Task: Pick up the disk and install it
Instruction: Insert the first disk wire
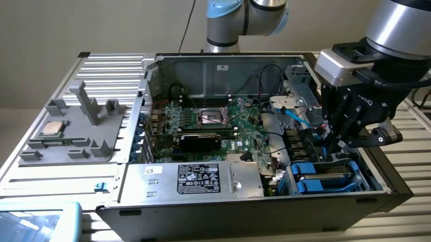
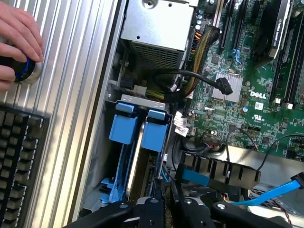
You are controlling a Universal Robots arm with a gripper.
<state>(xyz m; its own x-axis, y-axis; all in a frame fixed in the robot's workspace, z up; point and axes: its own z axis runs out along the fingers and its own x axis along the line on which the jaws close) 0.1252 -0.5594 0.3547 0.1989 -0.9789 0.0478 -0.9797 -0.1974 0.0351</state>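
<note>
The disk (image 2: 153,136) stands on edge in the drive bay (image 1: 367,176) at the front corner of the open computer case, on the exterior view's right. Its bright blue carrier shows beside a second blue carrier (image 2: 124,128), with a silver edge between them. My gripper (image 2: 166,203) reaches down into that bay from above, its black fingers (image 2: 151,209) closed narrowly behind the blue carriers. In the exterior view my gripper (image 1: 334,150) is down behind the blue carriers (image 1: 323,177), and the disk's lower part is hidden inside the bay.
The motherboard (image 1: 215,126) with black cables fills the case's middle. A silver box with a black label (image 1: 202,179) sits beside the bay. A blue flat cable (image 2: 285,187) runs close by. A person's hand (image 2: 19,42) rests on a knob above a keyboard (image 2: 19,161).
</note>
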